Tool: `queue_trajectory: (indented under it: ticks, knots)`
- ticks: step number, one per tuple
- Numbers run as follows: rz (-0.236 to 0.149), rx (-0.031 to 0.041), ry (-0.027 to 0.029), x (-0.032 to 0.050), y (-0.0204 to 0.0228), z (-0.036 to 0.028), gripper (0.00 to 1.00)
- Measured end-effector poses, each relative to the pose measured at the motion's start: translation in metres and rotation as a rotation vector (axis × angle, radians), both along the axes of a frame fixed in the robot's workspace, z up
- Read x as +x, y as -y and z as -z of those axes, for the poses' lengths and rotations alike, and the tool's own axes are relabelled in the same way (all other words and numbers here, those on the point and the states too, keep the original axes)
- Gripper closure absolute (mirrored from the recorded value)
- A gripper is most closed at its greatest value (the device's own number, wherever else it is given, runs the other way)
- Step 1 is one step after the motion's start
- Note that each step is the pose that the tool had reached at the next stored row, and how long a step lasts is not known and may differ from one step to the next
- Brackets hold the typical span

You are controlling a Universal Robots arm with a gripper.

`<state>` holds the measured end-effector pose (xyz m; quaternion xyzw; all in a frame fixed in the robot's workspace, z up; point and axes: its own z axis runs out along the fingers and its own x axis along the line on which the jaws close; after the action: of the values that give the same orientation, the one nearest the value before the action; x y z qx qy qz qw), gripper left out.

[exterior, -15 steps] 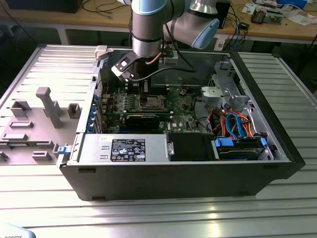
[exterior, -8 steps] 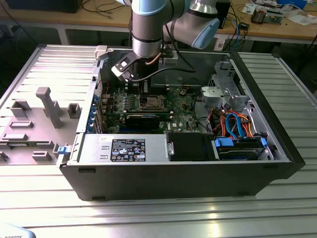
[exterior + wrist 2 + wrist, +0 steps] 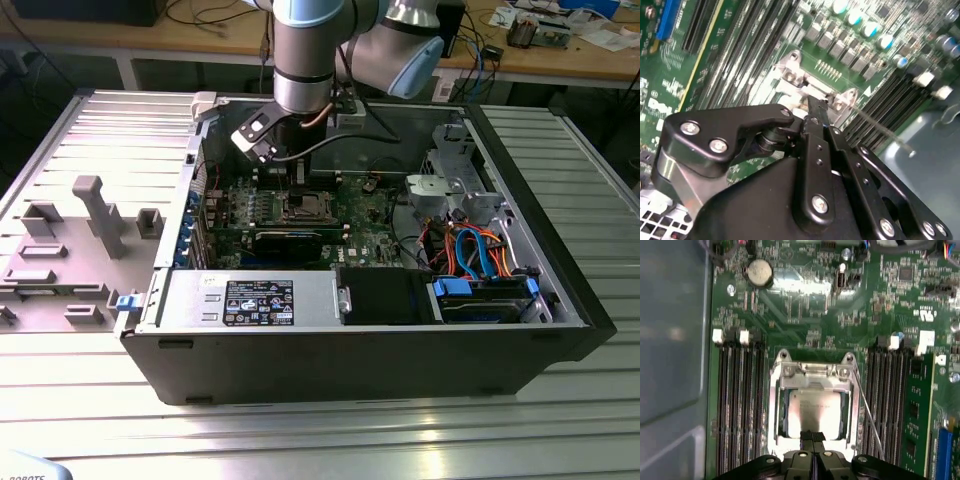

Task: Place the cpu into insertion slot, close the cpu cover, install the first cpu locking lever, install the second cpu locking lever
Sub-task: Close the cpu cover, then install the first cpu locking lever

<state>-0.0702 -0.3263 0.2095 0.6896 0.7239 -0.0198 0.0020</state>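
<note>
In the first wrist view the cpu (image 3: 815, 410) lies flat in the insertion slot (image 3: 774, 412), its silver top showing through the window of the cpu cover (image 3: 812, 384), which lies down over it. My gripper (image 3: 812, 436) is shut, its fingertips pressed together with nothing between them, right at the cover's edge. A thin wire locking lever (image 3: 867, 412) slants up beside the socket, not lying flat. In the second wrist view the gripper (image 3: 816, 106) touches down at the socket frame, the lever (image 3: 885, 132) beside it. In the exterior view the gripper (image 3: 299, 188) stands over the socket (image 3: 308, 208).
Black memory slots (image 3: 737, 405) flank the socket on both sides, and a coin battery (image 3: 759, 271) lies beyond. The open computer case (image 3: 560, 300) holds a metal drive cage (image 3: 450, 185), orange and blue cables (image 3: 470, 250) and a power supply (image 3: 250, 300). A grey fixture tray (image 3: 70, 250) sits at the exterior view's left.
</note>
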Motion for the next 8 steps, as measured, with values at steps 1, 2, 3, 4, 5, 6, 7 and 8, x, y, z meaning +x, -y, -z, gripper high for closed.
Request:
queue_trajectory:
  ticks: [1, 2, 3, 4, 5, 6, 7, 8]
  knots:
    - [0.000, -0.0007, 0.0000, 0.0039, -0.0001, 0.0000, 0.89]
    - [0.000, -0.0011, -0.0001, 0.0070, -0.0002, 0.0000, 0.89]
    - [0.000, -0.0014, -0.0001, 0.0121, -0.0004, 0.0001, 0.89]
    - [0.000, -0.0018, -0.0002, 0.0151, -0.0006, 0.0001, 0.89]
    - [0.000, -0.0022, -0.0002, 0.0163, -0.0007, 0.0001, 0.89]
    - [0.000, -0.0024, -0.0003, 0.0163, -0.0006, 0.0000, 0.89]
    - [0.000, -0.0024, -0.0003, 0.0164, -0.0006, 0.0000, 0.89]
    - [0.000, -0.0025, -0.0003, 0.0166, -0.0007, 0.0000, 0.89]
